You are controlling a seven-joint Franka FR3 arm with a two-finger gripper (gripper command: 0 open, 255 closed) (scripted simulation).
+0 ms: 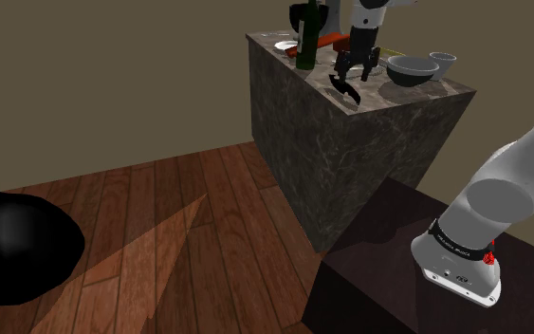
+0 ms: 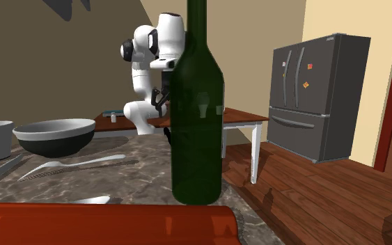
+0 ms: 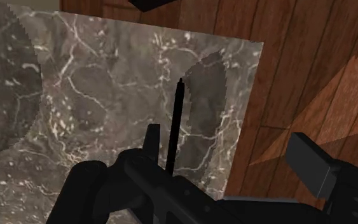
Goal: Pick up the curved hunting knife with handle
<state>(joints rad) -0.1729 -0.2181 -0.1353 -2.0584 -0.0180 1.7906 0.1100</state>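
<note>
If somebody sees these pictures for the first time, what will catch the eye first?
First comes the tall dark green bottle, which stands right before the second exterior camera on the marbled counter. Next is the black hand above the counter's near corner in the shoulder view, with the curved black knife just below it.

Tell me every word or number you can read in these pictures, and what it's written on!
None of the text can be read.
fridge: the little coloured notes on its door are too small to read.
dark band low on the white arm: there are pale marks on it, too small to read.
black knife: no writing shows on it.
</note>
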